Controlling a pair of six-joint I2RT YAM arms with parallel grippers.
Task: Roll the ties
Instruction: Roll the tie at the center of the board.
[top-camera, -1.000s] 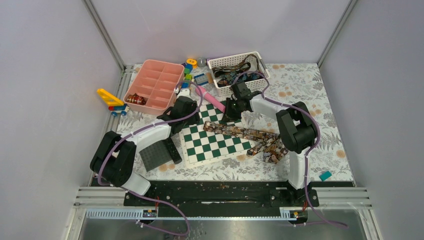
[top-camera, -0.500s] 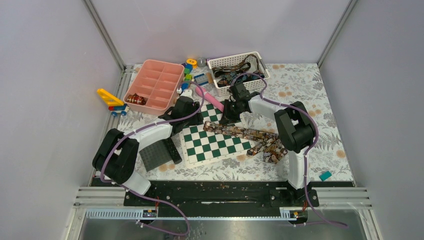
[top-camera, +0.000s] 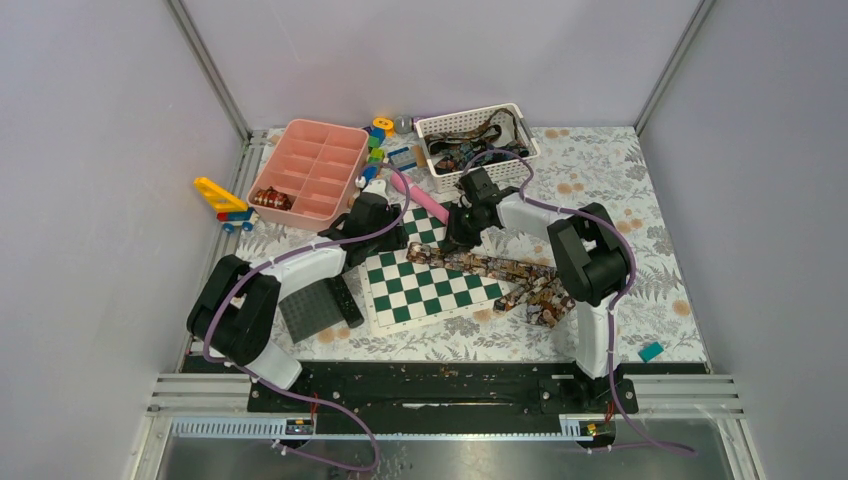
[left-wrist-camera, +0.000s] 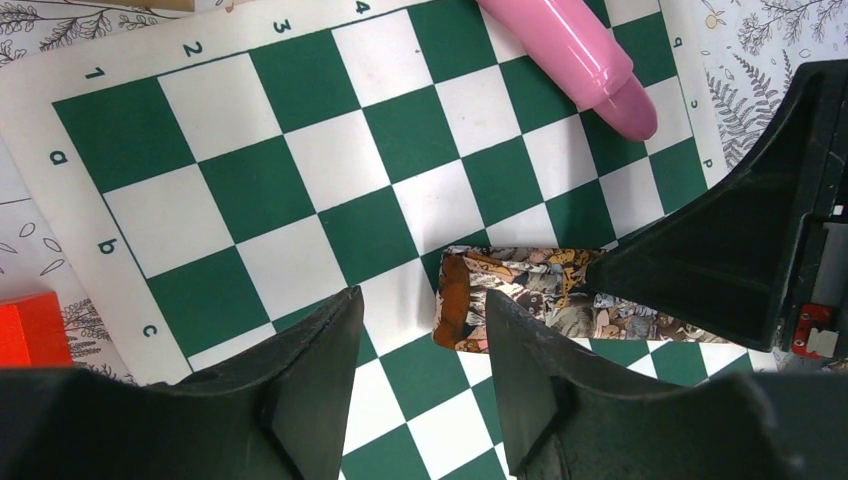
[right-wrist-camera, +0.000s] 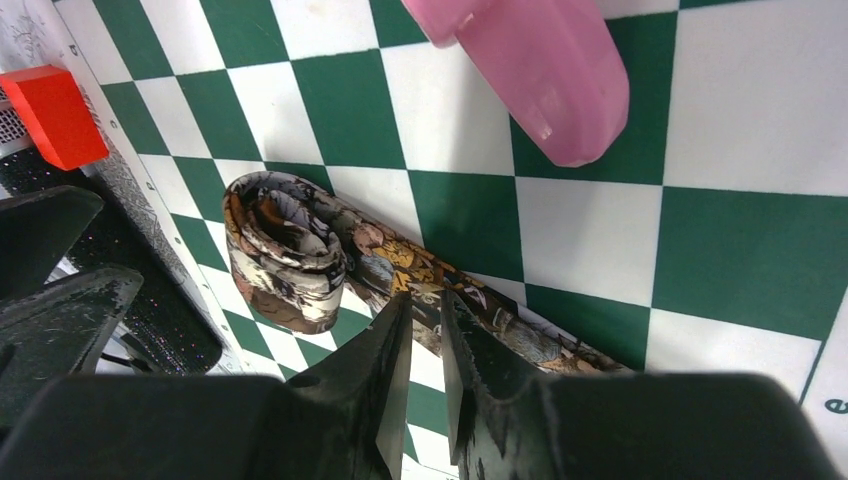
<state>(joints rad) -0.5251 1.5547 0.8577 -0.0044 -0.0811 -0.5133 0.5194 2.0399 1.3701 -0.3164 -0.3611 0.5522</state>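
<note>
The patterned tie (top-camera: 490, 268) lies across the chessboard (top-camera: 420, 295), one end coiled; the left gripper (left-wrist-camera: 420, 345) holds its jaws wide beside that end; the right gripper (right-wrist-camera: 427, 325) sets narrow jaws on the tie, grip unclear.

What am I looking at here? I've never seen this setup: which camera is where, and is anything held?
Two robot arms are bolted at the table's near edge. One picture looks down from above; the other two come from cameras on the wrists. A patterned tie lies across a chessboard, its end curled into a coil. Behind stand a pink tray and a white basket; a pink tube lies on the board. The left gripper is open by the coil, holding nothing. The right gripper has its jaws almost together at the tie; whether they pinch it I cannot tell.
</note>
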